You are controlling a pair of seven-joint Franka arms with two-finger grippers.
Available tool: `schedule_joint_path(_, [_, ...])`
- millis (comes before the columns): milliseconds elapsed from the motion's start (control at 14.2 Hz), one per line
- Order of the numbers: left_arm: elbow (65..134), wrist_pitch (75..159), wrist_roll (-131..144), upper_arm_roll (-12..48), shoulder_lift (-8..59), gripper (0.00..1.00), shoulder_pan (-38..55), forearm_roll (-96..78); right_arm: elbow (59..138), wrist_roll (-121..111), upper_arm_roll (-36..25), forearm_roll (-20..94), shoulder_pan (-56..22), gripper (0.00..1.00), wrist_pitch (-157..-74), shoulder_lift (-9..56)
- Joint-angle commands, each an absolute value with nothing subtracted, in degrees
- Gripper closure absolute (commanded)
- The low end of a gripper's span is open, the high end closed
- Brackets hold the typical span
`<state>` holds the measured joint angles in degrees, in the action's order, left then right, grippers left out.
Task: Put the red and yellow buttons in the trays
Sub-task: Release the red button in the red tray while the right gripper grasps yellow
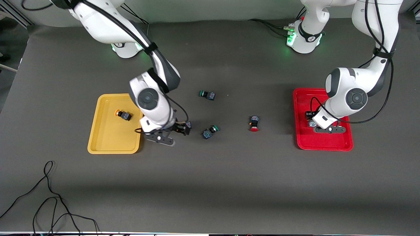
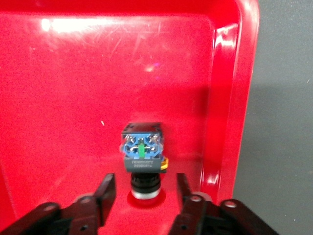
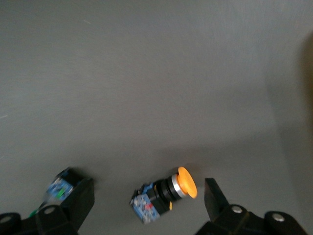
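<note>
1. A black cable (image 1: 49, 196) lies loose on the table (image 1: 210, 183) in the lowest part of the front frame, nearest the camera.

2. The yellow tray (image 1: 111, 144) sits toward my right arm's end of the table, at mid-height in the frame. One orange-yellow button (image 1: 123, 114) lies inside it, in its upper half.

3. My right gripper (image 3: 145, 188) is above the table just beside the yellow tray, on the side toward the frame's centre. Its fingers (image 3: 215, 198) are spread wide and grip nothing. The second orange-yellow button (image 3: 166, 193) lies on its side on the table below them, clear of both fingers.

4. Two green-capped buttons occupy the centre of the frame. The upper green button (image 1: 207, 95) lies farther from the camera. The lower green button (image 1: 210, 131) lies near my right gripper.

5. A red button (image 1: 254, 123) lies on the bare table between the lower green button and the red tray (image 1: 325, 144), cap toward the camera.

6. The red tray sits toward my left arm's end of the table. My left gripper (image 2: 145, 183) is low inside it. Its fingers (image 2: 106, 188) are parted, one on each side of the cap of the second red button (image 2: 142, 152). I cannot tell whether they touch it. This button lies on its side on the tray floor, near the tray's rim.
</note>
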<state>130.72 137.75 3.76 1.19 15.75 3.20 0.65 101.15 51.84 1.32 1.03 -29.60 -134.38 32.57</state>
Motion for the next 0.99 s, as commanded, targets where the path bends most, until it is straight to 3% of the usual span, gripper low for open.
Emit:
schedule_joint_path(0, [128.69, 133.62, 3.34, 1.23, 12.4, 0.0, 3.08, 1.41, 103.26, 59.29, 1.49, 1.93, -28.65, 0.0, -138.85, 35.59])
schedule_joint_path(352, [117.0, 115.77, 3.25, 1.49, 5.28, 0.0, 3.51, 1.41, 104.85, 66.0, 3.07, 9.3, -28.74, 0.0, -137.82, 35.95])
schedule_joint_path(634, [113.29, 115.74, 7.97, 1.85, 6.06, 0.0, 8.59, 0.53, 104.85, 67.85, 3.34, 9.67, -30.23, 0.0, -136.58, 35.95])
schedule_joint_path(704, [112.68, 116.01, 11.39, 1.93, 6.67, 0.0, 11.22, 0.53, 105.03, 68.55, 3.34, 9.67, -30.32, 0.06, -136.76, 36.12])
schedule_joint_path(775, [111.2, 115.93, 14.91, 1.93, 8.07, 0.0, 14.73, 0.53, 105.2, 68.73, 3.34, 9.67, -30.41, 0.25, -136.93, 36.04])
schedule_joint_path(845, [110.22, 116.1, 18.86, 1.85, 9.3, 0.0, 17.9, 0.53, 105.21, 68.64, 3.34, 9.67, -30.76, 0.57, -136.85, 36.04])
schedule_joint_path(915, [109.52, 117.67, 23.07, 1.93, 10.71, 0.0, 20.54, 0.61, 105.21, 68.29, 3.34, 9.67, -30.67, 0.78, -136.58, 35.95])
